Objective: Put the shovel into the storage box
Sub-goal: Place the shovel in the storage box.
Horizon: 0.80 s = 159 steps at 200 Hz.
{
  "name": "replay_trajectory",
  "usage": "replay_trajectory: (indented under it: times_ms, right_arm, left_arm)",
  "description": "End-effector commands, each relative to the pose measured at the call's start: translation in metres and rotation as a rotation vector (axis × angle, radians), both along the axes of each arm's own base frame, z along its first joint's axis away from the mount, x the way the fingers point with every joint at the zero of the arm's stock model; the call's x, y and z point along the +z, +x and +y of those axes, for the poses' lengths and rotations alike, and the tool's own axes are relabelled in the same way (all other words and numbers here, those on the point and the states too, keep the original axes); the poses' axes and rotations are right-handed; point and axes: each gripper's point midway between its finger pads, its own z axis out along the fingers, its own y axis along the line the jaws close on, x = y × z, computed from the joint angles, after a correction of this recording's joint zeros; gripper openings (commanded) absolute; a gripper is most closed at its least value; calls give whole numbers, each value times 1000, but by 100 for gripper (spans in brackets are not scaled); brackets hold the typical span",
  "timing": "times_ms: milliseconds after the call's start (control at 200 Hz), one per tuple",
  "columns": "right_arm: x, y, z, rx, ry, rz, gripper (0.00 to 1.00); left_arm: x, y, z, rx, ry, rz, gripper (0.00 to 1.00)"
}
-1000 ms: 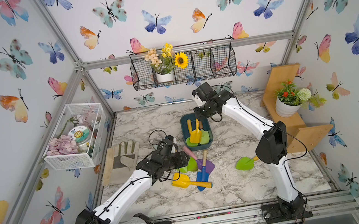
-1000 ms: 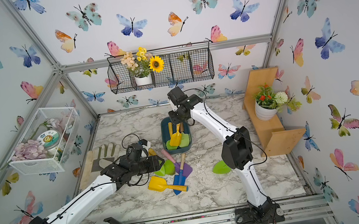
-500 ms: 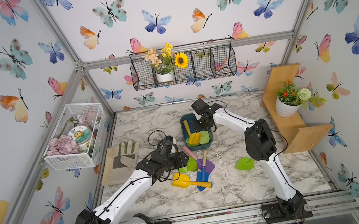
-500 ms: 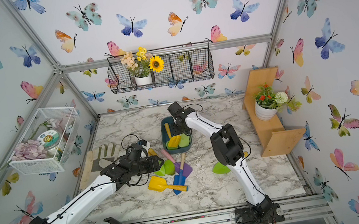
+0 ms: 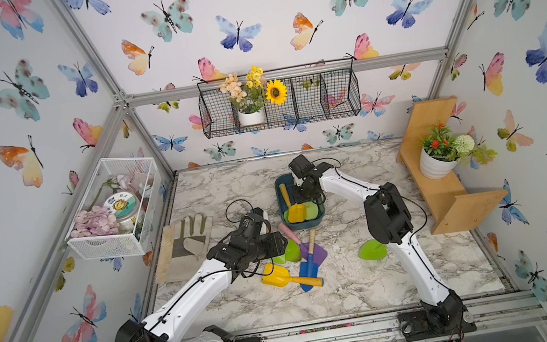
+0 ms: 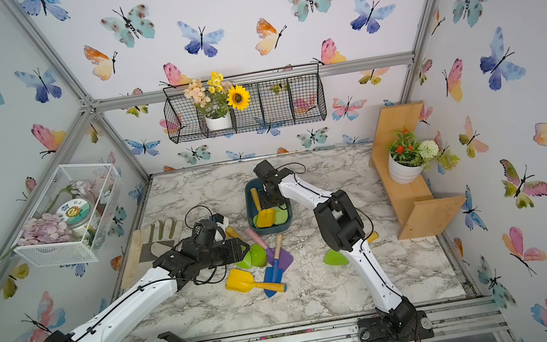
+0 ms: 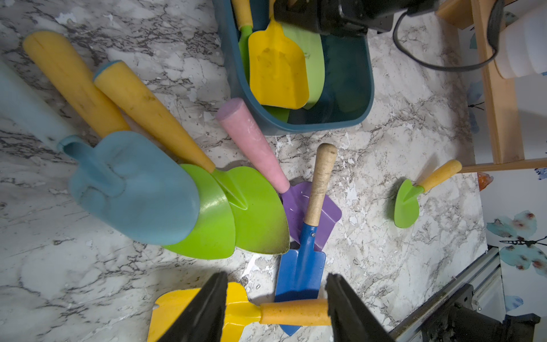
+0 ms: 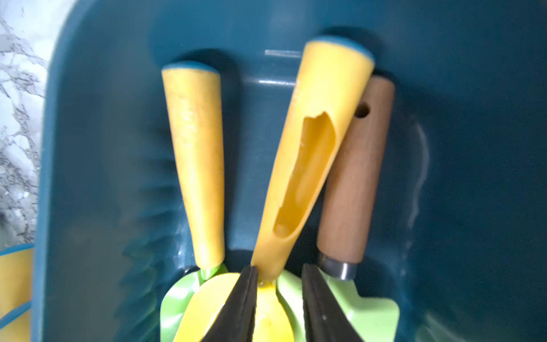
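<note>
Now the right gripper (image 8: 278,271) has come down into the shallow dark teal plastic storage box (image 5: 280,196), and the yellow plastic toy shovel (image 5: 296,212) lies inside it, so this placement looks done. Its jaws stand narrowly apart astride the shovel's neck; whether they still pinch it I cannot tell. The left gripper (image 7: 275,277) hangs half open, empty, over the pile of loose toy shovels (image 7: 213,213) on the marble table (image 5: 355,288).

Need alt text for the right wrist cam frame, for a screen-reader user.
Inside the teal storage box, the right gripper hangs with its jaws slightly apart, astride the neck of a yellow shovel. A second yellow handle and a wooden handle lie either side of it.
</note>
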Motion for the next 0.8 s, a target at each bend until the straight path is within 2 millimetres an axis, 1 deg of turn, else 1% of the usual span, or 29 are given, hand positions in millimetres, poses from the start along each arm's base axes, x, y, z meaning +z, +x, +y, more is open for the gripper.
replay_trajectory:
  times_ms: [0, 75, 150, 235, 330, 516, 651, 791]
  right_arm:
    - [-14, -5, 7, 32, 8, 19, 28]
    - [-12, -7, 7, 38, 8, 25, 27]
    - [-2, -8, 7, 42, 15, 14, 28]
    - [15, -10, 5, 50, 25, -6, 32]
    - [34, -17, -1, 57, 28, -26, 38]
    - [66, -41, -19, 71, 40, -55, 44]
    - [82, -61, -34, 71, 54, -72, 47]
    - [95, -80, -54, 44, 41, -83, 48]
  left_arm:
    - [1, 3, 5, 21, 11, -11, 59]
    - [1, 3, 5, 23, 13, -11, 59]
    - [3, 4, 5, 26, 12, -17, 59]
    - [6, 6, 6, 35, 8, -25, 59]
    - [9, 8, 6, 39, 8, -33, 59]
    - [18, 12, 3, 24, 11, -55, 60]
    - [23, 10, -2, -5, 1, -74, 60]
    - [27, 4, -13, -56, 3, -95, 61]
